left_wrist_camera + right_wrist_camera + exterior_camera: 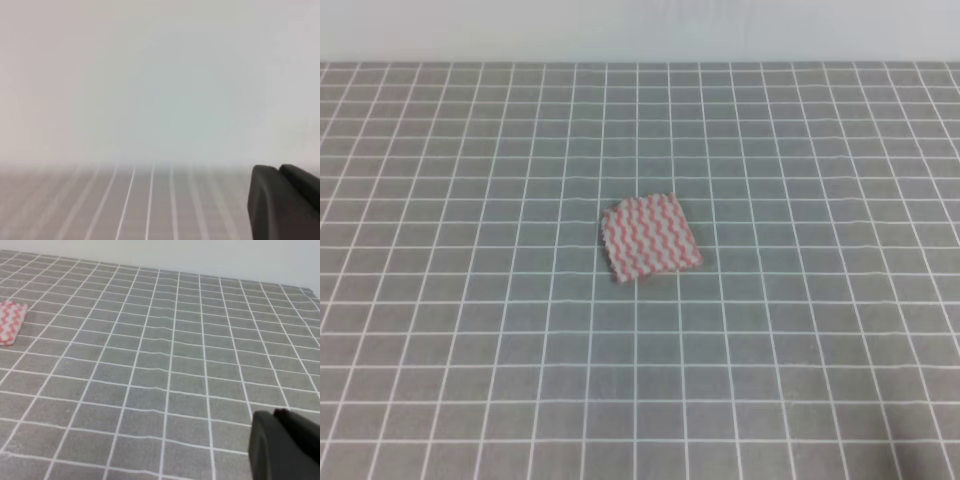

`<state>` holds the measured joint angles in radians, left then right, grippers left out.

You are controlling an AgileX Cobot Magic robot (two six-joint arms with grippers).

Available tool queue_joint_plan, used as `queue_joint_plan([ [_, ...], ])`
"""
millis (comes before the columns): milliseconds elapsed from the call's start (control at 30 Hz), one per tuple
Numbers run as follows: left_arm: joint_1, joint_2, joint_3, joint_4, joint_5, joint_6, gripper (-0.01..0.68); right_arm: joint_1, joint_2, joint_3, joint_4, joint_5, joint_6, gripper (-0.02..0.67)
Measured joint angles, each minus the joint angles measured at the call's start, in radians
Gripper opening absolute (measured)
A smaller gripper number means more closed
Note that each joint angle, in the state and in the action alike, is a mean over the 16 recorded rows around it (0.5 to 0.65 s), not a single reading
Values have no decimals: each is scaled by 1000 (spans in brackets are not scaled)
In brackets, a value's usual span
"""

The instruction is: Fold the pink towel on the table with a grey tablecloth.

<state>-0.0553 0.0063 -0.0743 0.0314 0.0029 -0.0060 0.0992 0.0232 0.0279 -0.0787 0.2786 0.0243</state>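
Overhead shows the whole pink towel [651, 238]; right wrist glimpses its edge.

You're looking at a bare test bench, likely a lab: a grid-printed grey tablecloth [470, 250] covers the table, and behind it stands a plain white wall [640, 28].

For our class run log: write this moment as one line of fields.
towel: pink towel lying on grey tablecloth, untouched | left gripper: away from towel, state unclear | right gripper: away from towel, state unclear
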Motion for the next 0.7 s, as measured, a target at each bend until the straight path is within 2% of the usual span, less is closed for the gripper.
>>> queue_joint_plan([
  [267,72,-41,78,0,173,-23,1,-1,-9,-13,2,7,0,-16],
  [700,77,-42,99,0,333,-17,1,-2,-17,-25,5,16,-1,-17],
])
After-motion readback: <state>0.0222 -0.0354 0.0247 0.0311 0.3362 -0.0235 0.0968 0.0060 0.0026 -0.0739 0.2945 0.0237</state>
